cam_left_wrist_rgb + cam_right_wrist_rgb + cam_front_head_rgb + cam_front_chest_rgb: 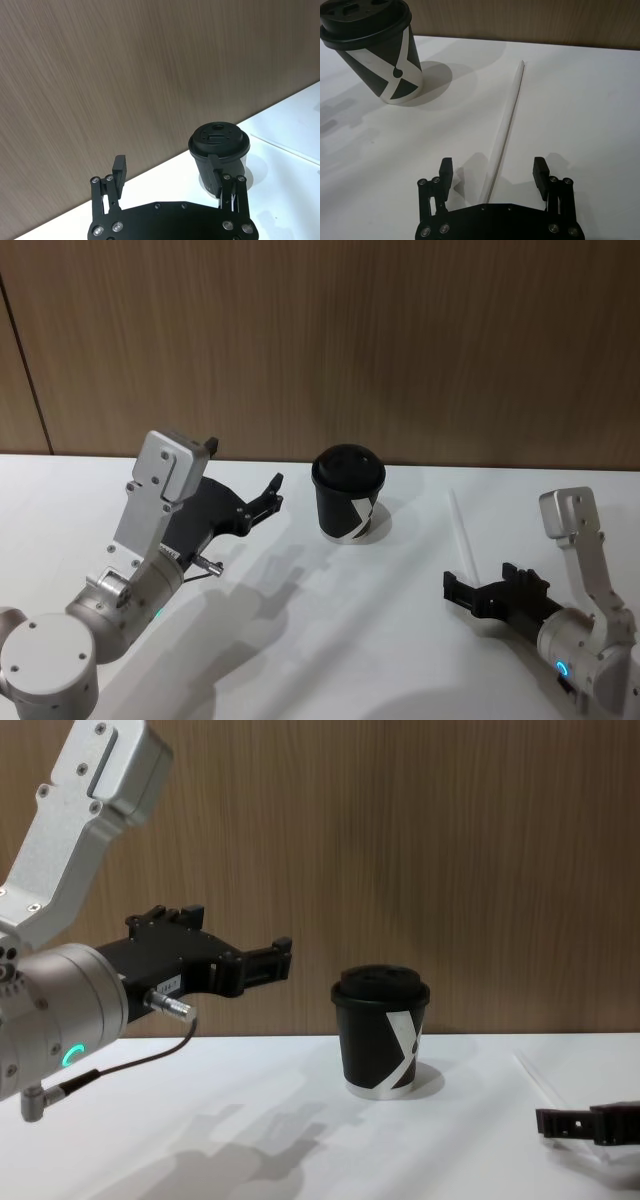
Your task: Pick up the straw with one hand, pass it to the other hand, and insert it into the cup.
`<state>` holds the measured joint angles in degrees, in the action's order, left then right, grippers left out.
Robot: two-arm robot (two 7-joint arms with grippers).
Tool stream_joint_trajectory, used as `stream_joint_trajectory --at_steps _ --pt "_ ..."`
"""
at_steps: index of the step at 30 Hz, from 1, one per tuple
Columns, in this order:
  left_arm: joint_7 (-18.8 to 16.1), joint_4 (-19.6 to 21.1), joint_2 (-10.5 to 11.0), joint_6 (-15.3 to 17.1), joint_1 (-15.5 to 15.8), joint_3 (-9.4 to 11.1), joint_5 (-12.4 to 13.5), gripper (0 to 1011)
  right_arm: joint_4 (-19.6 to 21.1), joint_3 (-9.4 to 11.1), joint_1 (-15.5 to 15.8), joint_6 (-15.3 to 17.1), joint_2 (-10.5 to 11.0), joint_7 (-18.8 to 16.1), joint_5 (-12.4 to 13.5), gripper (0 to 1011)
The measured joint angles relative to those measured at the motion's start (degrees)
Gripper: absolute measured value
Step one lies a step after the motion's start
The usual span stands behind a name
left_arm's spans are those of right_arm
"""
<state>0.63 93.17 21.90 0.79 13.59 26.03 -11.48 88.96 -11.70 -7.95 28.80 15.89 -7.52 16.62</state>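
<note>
My right fingers, spread wide and empty, straddle the 6 o'clock end of the straw, set to pinch it. It lies flat on the bench, at 3 o'clock from the cup. My left fingers hover open at its 9 o'clock for the handover.

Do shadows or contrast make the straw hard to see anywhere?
Head view: the white straw is faint against the white table; soft arm shadows fall left of the cup. Right wrist view: its own shadow outlines it between the open fingers of the right hand.
</note>
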Motion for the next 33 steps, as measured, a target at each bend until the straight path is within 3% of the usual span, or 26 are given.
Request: stream_joint_trajectory --at_steps 33 --pt "0.00 0.00 0.00 0.00 0.00 0.00 0.00 1000 -1.06 1.07 -0.69 2.96 -1.19 0.84 -0.99 1001"
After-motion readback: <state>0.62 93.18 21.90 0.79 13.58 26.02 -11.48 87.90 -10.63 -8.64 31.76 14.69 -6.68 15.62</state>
